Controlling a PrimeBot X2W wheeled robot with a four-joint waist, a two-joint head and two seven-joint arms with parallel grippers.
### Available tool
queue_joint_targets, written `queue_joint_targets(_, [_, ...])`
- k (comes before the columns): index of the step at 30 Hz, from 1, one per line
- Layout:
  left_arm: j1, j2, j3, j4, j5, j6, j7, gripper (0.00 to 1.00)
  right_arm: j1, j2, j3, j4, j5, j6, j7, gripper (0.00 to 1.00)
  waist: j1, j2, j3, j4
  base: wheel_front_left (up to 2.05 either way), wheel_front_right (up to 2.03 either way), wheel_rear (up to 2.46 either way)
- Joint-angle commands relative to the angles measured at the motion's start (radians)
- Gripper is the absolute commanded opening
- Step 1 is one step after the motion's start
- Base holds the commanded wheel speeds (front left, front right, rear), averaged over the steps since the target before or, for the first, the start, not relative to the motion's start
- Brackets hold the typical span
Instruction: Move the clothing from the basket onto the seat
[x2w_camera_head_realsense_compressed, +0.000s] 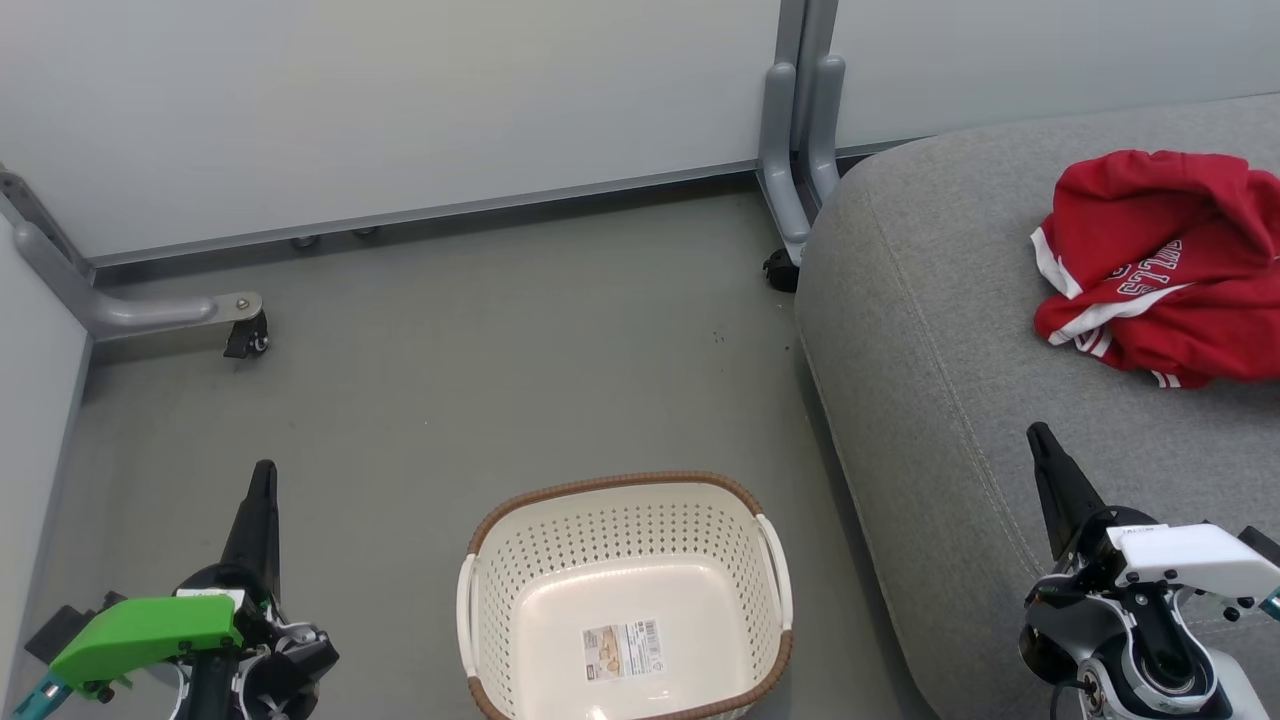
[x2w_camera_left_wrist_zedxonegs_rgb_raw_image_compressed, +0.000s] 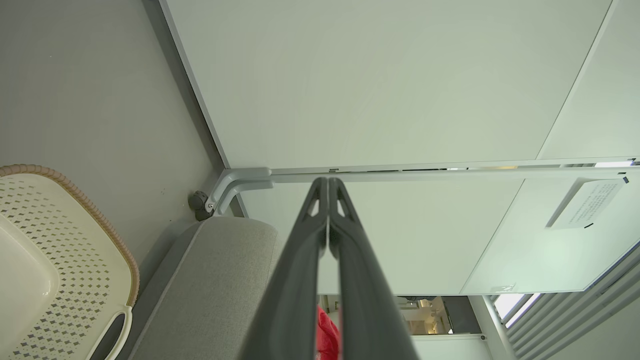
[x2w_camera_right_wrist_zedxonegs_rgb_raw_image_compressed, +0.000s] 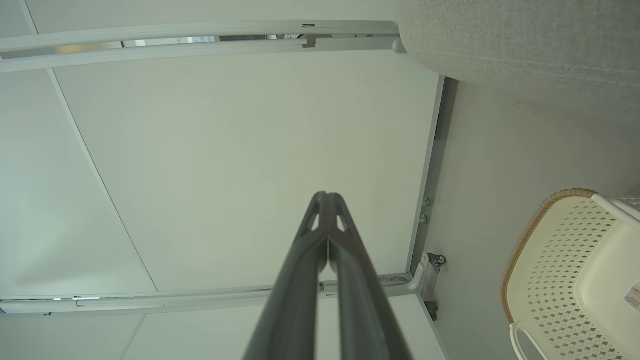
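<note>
- Head view: a grey floor (x2w_camera_head_realsense_compressed: 450, 380) is bounded by pale partition panels (x2w_camera_head_realsense_compressed: 400, 100) on castered feet (x2w_camera_head_realsense_compressed: 245, 335).
- The cream basket (x2w_camera_head_realsense_compressed: 620, 530) stands on the floor just beside the seat (x2w_camera_head_realsense_compressed: 930, 330), with a paper label (x2w_camera_head_realsense_compressed: 622, 650) on its bottom.
- The red clothing (x2w_camera_head_realsense_compressed: 1165, 260) lies crumpled on the seat, well apart from the basket.
- Fingers pressed together and holding nothing: left pincer (x2w_camera_head_realsense_compressed: 262, 485), right pincer (x2w_camera_head_realsense_compressed: 1040, 445).

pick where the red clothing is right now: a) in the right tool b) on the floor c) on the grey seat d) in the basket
c: the red clothing lies bunched on the grey seat, while the basket has no garment inside.
</note>
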Motion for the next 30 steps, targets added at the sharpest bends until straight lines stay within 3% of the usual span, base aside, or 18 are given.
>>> queue_joint_targets(1, [-0.017, -0.001, 0.004, 0.002, 0.005, -0.004, 0.005, 0.00, -0.006, 0.001, -0.003, 0.002, -0.002, 0.000, 0.004, 0.00, 0.0000, 0.0000, 0.000, 0.000, 0.00, 0.00, 0.00])
queue_joint_targets(30, [-0.018, -0.009, 0.014, 0.002, 0.015, -0.004, 0.013, 0.00, -0.007, 0.008, -0.013, 0.003, -0.012, 0.000, 0.013, 0.00, 0.0000, 0.0000, 0.000, 0.000, 0.00, 0.00, 0.00])
